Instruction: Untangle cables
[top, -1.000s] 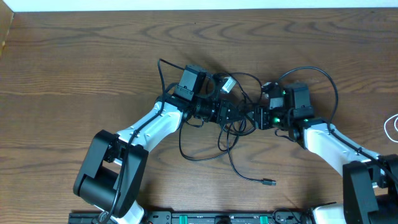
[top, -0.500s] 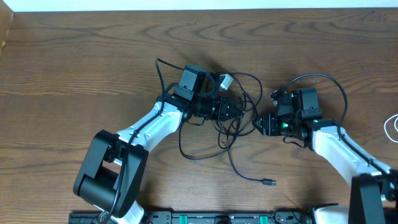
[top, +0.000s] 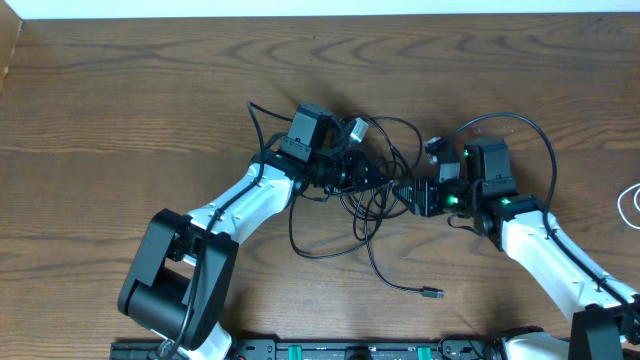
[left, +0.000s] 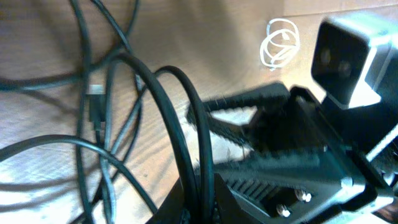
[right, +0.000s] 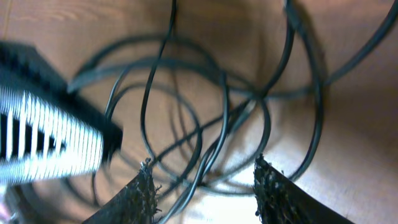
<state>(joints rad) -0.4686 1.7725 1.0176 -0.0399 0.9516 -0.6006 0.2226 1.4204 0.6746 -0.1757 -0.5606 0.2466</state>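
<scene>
Left gripper (left: 200, 196) has its fingers pressed together on a black cable (left: 202, 149), which loops up out of the jaws in the left wrist view. The right gripper (right: 205, 186) sits just right of it with fingers (right: 144, 190) spread and nothing pinched. A few black strands run on the table under the gap between them, as far as I can tell.

Going outward, both grippers are nose to nose over the tangle (top: 372, 195), which is about mid-table (top: 120, 100). Black loops spill out to the left and near side of it, and one long tail runs toward the near edge and ends in a plug (top: 432, 293)

Progress-wise I'd call it early to middling. The white cable (top: 632, 205) is coiled by itself way off at the right edge, well apart from the mess, so that one looks sorted. The black ones are crossed over each other in several places, so pulling those apart is the bulk of what's left.

No brand, label or writing that I can read anywhere, too blurry up close
</scene>
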